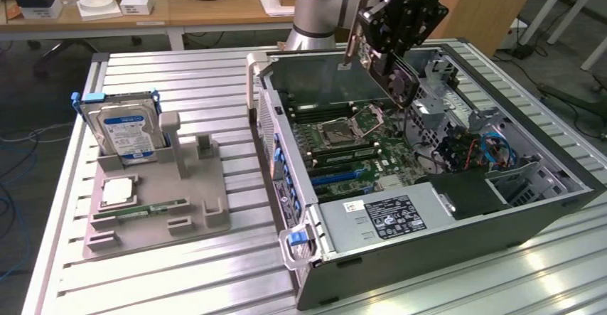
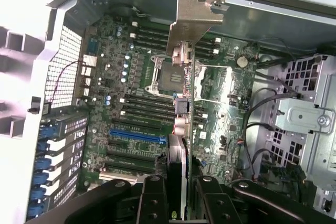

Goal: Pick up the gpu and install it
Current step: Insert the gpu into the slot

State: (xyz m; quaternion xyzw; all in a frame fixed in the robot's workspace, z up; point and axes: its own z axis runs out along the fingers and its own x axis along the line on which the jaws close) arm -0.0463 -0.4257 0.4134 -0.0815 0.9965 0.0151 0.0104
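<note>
My gripper [image 1: 390, 53] hangs over the open computer case [image 1: 531, 208], shut on the gpu [image 1: 403, 80]. The gpu is a thin dark card held on edge, with its silvery bracket [image 1: 349, 48] toward the case's back wall. In the wrist view the gpu [image 2: 181, 129] runs edge-on away from my gripper [image 2: 179, 203], and its bracket [image 2: 197, 11] is at the far end. It is clamped between the black fingers [image 2: 152, 198]. The card floats above the motherboard [image 2: 115, 87], apart from it, near the CPU socket [image 2: 173, 74] and to one side of the blue slot [image 2: 136, 137].
A grey holder [image 1: 161, 201] on the slatted table at the exterior view's left carries a hard drive with a blue label [image 1: 124, 130], a CPU [image 1: 119, 190] and a green RAM stick [image 1: 142, 208]. Cables [image 1: 488, 151], a drive cage [image 2: 304, 119] and the power supply [image 1: 389, 215] crowd the case.
</note>
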